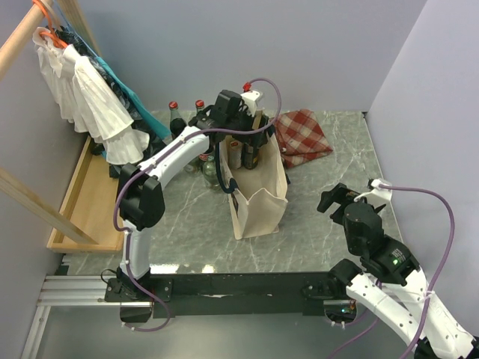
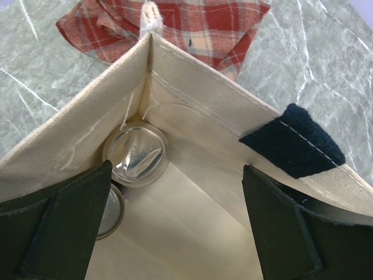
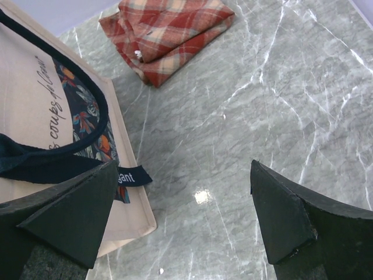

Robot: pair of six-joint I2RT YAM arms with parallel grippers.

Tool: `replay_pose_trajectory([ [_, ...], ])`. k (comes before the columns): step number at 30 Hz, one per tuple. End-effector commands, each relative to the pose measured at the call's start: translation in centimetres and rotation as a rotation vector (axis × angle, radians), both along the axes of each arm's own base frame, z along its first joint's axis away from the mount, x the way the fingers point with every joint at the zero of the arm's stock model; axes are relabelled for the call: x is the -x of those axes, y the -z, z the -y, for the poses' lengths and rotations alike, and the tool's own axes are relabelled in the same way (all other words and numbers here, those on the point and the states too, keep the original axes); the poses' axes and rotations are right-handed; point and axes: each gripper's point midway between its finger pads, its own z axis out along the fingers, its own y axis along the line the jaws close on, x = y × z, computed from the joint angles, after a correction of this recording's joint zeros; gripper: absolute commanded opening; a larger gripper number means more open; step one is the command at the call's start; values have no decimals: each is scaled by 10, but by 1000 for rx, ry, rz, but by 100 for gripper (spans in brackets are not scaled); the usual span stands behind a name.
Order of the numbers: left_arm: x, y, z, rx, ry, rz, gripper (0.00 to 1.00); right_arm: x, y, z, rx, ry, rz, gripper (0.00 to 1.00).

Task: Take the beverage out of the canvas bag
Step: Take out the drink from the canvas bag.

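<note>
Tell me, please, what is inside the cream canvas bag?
Two round shiny container tops sit in one corner of the cream canvas bag; a black jaw half covers one. Their bodies are hidden.

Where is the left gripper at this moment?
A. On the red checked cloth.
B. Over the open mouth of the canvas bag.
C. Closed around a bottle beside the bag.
B: the left gripper, jaws open, looks straight down into the canvas bag, past its rim.
</note>
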Motion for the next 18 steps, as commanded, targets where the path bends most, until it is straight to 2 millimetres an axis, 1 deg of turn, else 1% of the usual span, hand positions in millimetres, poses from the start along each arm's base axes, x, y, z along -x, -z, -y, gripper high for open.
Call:
replay_pose_trajectory([
  [1, -14, -18, -1, 23, -39, 55, 99, -3, -3, 2, 0, 26, 11, 100],
  [2, -16, -12, -1, 12, -38, 48, 99, -3, -3, 2, -1, 25, 11, 100],
  [5, -19, -5, -2, -4, -47, 44, 99, -3, -3, 3, -3, 28, 16, 100],
  [7, -21, -5, -1, -5, -50, 49, 99, -2, -4, 3, -5, 29, 18, 100],
  [11, -25, 3, -2, -18, -60, 47, 99, -2, -3, 3, -2, 29, 15, 100],
  [13, -26, 3, -2, -19, -64, 50, 99, -3, -3, 2, -1, 25, 11, 100],
  [18, -30, 11, -3, -30, -84, 45, 99, -4, -2, 1, 4, 24, 5, 100],
])
